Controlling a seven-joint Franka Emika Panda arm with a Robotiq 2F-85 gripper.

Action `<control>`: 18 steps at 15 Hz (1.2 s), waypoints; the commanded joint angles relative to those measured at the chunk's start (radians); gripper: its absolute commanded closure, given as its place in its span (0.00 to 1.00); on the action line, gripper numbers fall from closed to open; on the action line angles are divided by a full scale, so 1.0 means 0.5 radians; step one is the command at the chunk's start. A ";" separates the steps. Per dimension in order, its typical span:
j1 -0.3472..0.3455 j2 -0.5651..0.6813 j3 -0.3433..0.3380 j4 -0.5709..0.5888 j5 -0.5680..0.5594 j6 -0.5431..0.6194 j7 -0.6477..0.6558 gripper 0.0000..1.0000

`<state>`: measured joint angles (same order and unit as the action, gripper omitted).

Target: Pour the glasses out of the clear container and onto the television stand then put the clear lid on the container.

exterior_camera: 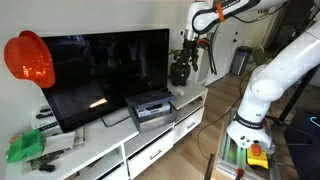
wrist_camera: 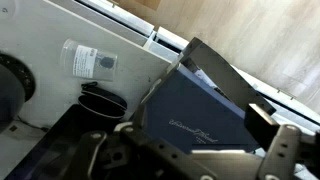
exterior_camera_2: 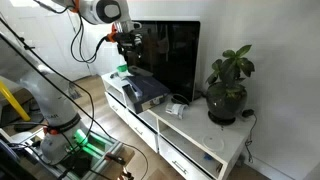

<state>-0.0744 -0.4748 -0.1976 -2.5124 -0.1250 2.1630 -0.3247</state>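
Observation:
The clear container [wrist_camera: 88,60] lies on the white television stand [wrist_camera: 40,40], between a dark round pot [wrist_camera: 10,85] and the grey-black box device [wrist_camera: 200,110]. A dark round thing [wrist_camera: 103,102] sits just beside the container; I cannot tell what it is. The container also shows as a small whitish shape in an exterior view [exterior_camera_2: 177,106]. My gripper [wrist_camera: 200,150] is open and empty, high above the stand in both exterior views [exterior_camera: 190,42] [exterior_camera_2: 126,42]. I cannot make out glasses or a clear lid.
A black television [exterior_camera: 105,70] stands at the back of the stand [exterior_camera: 150,140]. A potted plant [exterior_camera_2: 228,90] is at one end and green items [exterior_camera: 25,148] at the other. A red round object [exterior_camera: 28,60] hangs beside the television.

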 commanded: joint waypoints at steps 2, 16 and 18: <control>-0.013 0.001 0.013 0.003 0.008 -0.004 -0.005 0.00; -0.084 0.611 -0.353 0.152 0.235 0.050 -0.448 0.00; -0.058 0.830 -0.513 0.203 0.359 0.199 -0.761 0.00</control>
<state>-0.1152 -0.2317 -0.3656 -2.4861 -0.0398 2.1993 -0.5090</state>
